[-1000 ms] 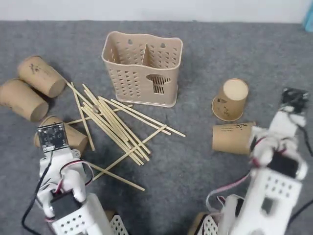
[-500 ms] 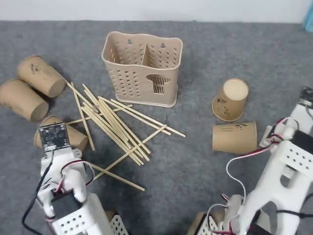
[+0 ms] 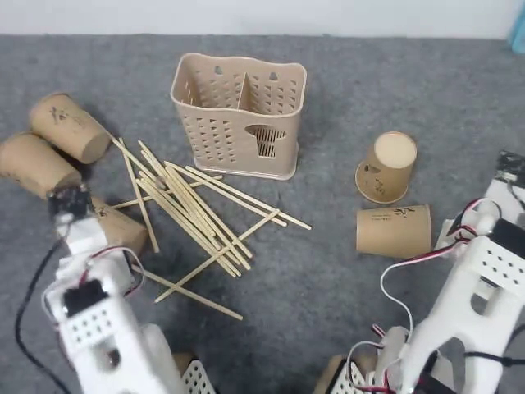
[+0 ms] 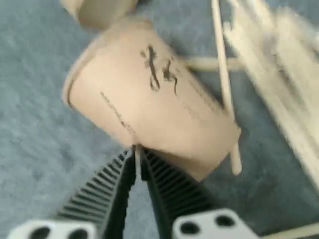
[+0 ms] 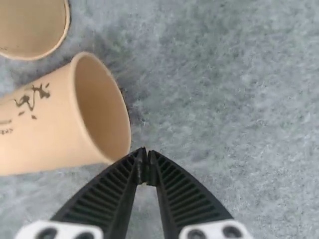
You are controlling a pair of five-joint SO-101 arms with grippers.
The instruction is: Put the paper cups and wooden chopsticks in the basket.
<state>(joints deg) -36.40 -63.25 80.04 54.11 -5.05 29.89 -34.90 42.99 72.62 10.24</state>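
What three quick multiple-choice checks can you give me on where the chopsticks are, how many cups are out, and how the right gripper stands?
1. Where do the chopsticks lie?
A. Inside the basket
B. On the grey mat in front of the basket
C. Inside a cup

2. How many paper cups show in the high view?
A. Five
B. Three
C. Seven

3. How does the right gripper stand?
A. Open wide
B. Shut on a cup
C. Shut, holding nothing

Answers:
1 B: the sticks are scattered on the mat and both basket compartments are bare.
2 A: three cups lie at the left of the high view and two at the right.
3 C: the right wrist view shows its jaws together with nothing between them, beside a lying cup's mouth.
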